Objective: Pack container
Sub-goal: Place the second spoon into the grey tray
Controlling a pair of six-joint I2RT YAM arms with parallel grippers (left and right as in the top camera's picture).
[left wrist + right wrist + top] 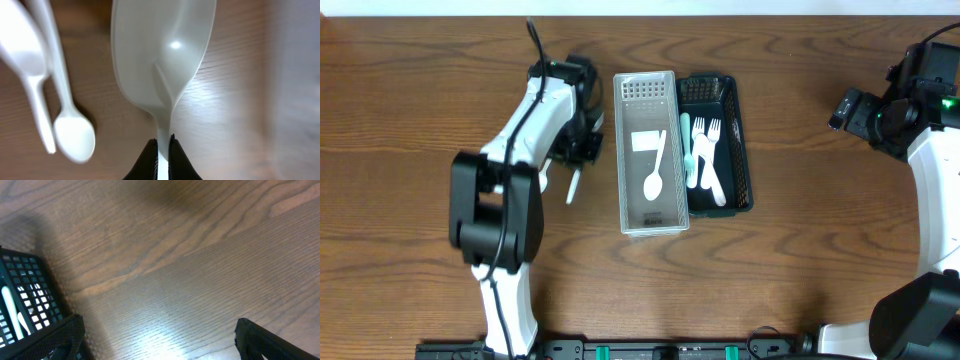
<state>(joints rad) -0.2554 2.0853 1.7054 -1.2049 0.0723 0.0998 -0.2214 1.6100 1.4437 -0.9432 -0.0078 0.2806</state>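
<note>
Your left pincer [163, 150] is clamped on the handle of the white spoon [162, 55], just left of the clear container [651, 222] — overhead, the arm [535, 120] mostly hides it. Your right pincer [157, 332] is spread apart, fingertips cut off.

We found the overhead view bright and evenly lit, the wooden table [800, 250] sharp throughout. In the left wrist view the held white spoon [162, 55] bore a small glare spot (near the bowl's centre), while two loose spoons [75, 137] at the left were blurred. In the right wrist view a pale sheen lay on the wood near the bottom edge.
</note>
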